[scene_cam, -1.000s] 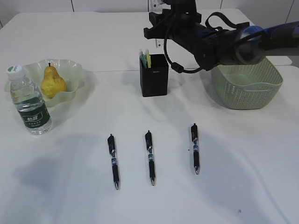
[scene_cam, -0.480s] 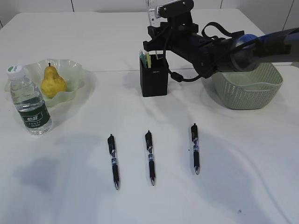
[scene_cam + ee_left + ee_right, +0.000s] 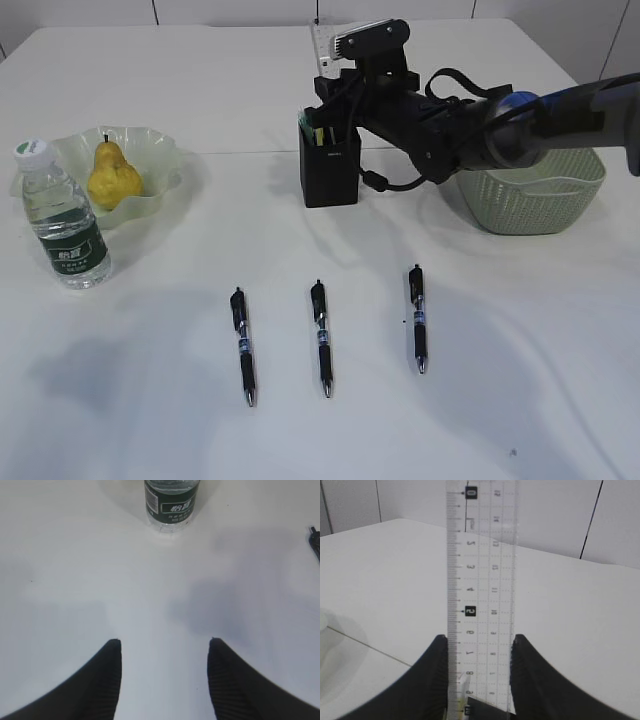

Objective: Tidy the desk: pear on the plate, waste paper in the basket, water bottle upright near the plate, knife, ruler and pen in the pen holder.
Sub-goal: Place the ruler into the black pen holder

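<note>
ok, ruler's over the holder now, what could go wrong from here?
1. The ruler stands upright in the right claw, above the pen holder; its lower end may catch the rim or the items already inside.
2. It is tall, so once released it could lean and tip out.

We see the right gripper (image 3: 479, 675) above the pen holder (image 3: 329, 165), the ruler (image 3: 480, 595) upright between its fingers, basket (image 3: 530, 190) beside it, three pens (image 3: 321, 337) nearer us, plate (image 3: 150, 170) far left.

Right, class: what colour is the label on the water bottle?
Dark green with white print on the water bottle, clearest in the left wrist view.
</note>
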